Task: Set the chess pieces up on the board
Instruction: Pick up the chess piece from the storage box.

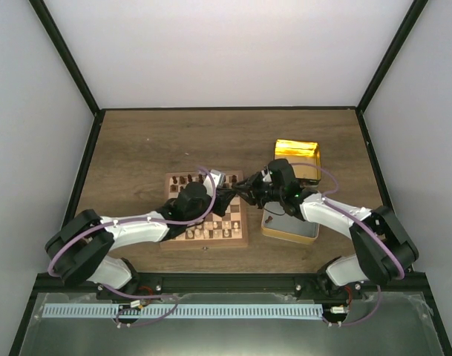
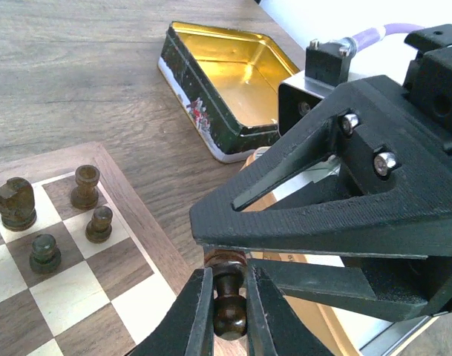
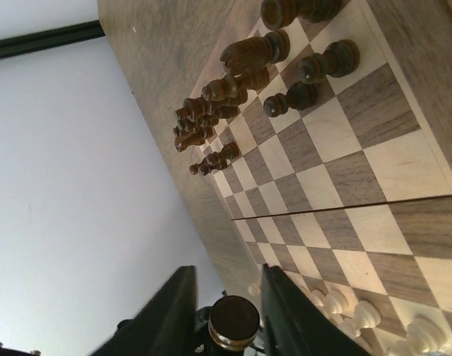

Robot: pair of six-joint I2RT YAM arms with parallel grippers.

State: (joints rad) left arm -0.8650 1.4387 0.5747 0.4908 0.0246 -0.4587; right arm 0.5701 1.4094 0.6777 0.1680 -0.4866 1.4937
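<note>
Left claw (image 2: 229,277): clenched on one dark piece (image 2: 229,300), gripped at its waist and held tipped over. It is above the squares at the board's (image 2: 140,215) right side.

Right claw (image 3: 227,276): released. Its fingers (image 3: 182,315) stand apart on either side of that piece. The right wrist view shows a gap on one side; contact on the other side cannot be told. The two claws meet tip to tip from opposite sides.

Board: at mid-bench (image 1: 136,141), nearer the near edge than the far one, and square to the edges.

Pale pieces (image 1: 205,232): ranked along the board's near side.

Tray (image 1: 289,228): shallow, pale inside, just beside the board's right side and under the right arm.

Dark pieces (image 1: 185,179): standing in the ranks along the board's far side. The left wrist view shows four of them upright on separate squares at the far right corner of the board. The corner square itself is occupied.

Gold tin (image 1: 298,159): open, shiny inside, with a dark printed outer wall. It lies beyond the tray toward the far right corner of the bench, apart from the board. What it holds cannot be made out.
</note>
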